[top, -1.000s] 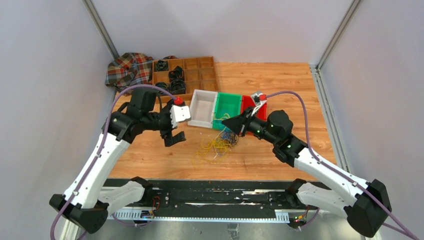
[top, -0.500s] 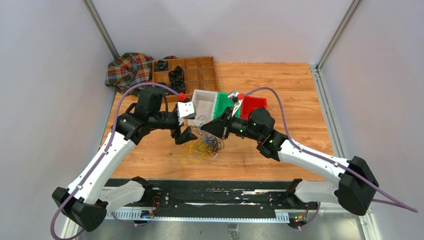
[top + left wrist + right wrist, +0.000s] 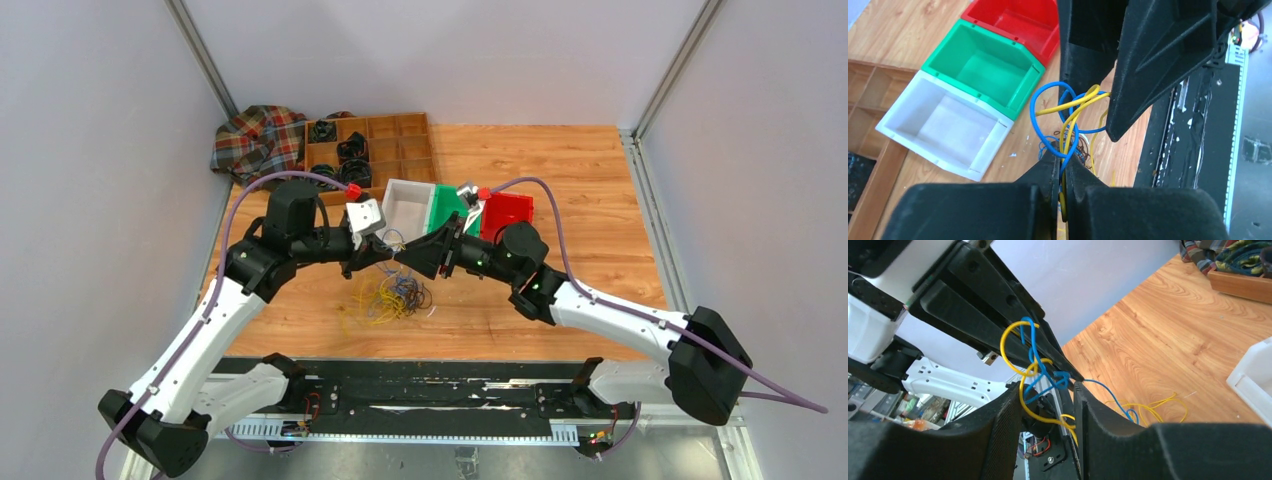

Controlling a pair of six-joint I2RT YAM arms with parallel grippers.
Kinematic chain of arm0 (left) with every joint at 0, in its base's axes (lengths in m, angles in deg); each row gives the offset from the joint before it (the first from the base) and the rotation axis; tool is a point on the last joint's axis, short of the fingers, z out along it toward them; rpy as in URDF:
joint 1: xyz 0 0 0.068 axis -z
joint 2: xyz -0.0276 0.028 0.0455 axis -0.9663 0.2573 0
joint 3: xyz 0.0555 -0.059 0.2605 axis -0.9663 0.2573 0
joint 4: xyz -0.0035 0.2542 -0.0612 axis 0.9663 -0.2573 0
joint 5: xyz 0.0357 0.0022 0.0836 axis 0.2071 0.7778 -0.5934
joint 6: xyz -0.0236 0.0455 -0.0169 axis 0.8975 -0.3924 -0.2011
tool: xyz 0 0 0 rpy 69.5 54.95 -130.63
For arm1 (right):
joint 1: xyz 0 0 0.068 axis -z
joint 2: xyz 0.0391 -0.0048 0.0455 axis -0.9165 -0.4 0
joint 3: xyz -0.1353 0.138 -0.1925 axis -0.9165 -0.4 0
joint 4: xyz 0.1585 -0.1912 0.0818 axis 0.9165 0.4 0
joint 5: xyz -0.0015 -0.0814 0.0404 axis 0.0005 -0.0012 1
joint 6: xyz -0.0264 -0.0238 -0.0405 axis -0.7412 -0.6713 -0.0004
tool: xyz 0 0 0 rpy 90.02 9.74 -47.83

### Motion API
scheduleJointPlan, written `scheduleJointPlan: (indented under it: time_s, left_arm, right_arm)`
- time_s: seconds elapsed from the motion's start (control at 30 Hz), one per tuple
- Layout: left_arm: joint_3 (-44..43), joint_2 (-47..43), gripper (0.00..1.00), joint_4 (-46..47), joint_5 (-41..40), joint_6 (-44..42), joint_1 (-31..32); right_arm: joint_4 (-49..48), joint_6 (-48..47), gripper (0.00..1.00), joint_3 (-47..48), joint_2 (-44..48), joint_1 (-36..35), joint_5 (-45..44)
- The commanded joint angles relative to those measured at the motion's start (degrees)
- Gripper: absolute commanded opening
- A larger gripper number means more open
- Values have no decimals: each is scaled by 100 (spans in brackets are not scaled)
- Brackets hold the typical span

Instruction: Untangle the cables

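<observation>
Thin, limp and feather-light, the cables [image 3: 390,296] pile on the counter [image 3: 560,170], a few strands held up by the clenched left hand [image 3: 1060,161] between the parted fingers of the right hand [image 3: 1048,390]; I'd grip one free loop.

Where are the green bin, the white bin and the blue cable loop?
green bin [image 3: 983,67], left wrist view, inner floor.
white bin [image 3: 948,131], left wrist view, inner floor.
blue cable loop [image 3: 1031,107], left wrist view, left arc.

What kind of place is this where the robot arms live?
Probably a robot test booth: two arms fixed at a wooden table, plain walls around it, and tangled cables beside sorting bins.
</observation>
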Motion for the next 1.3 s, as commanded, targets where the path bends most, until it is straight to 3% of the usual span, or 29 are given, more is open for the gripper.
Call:
scheduleJointPlan:
  time_s: [0.0, 0.2, 0.53, 0.67, 0.77, 0.87, 0.97, 1.03, 1.13, 1.27]
  left_arm:
    - [112, -271, 1, 657, -288, 939, 45]
    - [77, -371, 1, 942, -420, 1721, 46]
    - [-122, -332, 0, 607, -217, 1714, 44]
    - [-165, -358, 1, 511, -226, 1690, 44]
    - [-157, -388, 1, 500, -224, 1696, 44]
    - [-169, -383, 1, 511, -234, 1741, 44]
    - [-191, -367, 1, 532, -233, 1838, 44]
    - [-221, -355, 1, 517, -237, 1895, 44]
    - [-289, -354, 1, 458, -223, 1903, 45]
    - [-360, -372, 1, 393, -179, 1937, 44]
  right_arm:
    - [-419, 197, 45, -285, 143, -72, -573]
    - [-568, 266, 47, -518, 222, -74, -648]
    - [-644, -4, 42, -226, 73, -123, -675]
    - [-341, -219, 19, -45, 21, -223, -778]
    - [-356, -283, 15, -77, 77, -256, -895]
    - [-266, -514, 15, -61, 127, -372, -1023]
    - [-273, -842, 33, -48, 114, -578, -1160]
    - [-225, -996, 39, -51, 104, -706, -1316]
    - [-112, -1125, 38, -61, 114, -789, -1507]
    - [184, -1417, 23, -14, 199, -921, -1971]
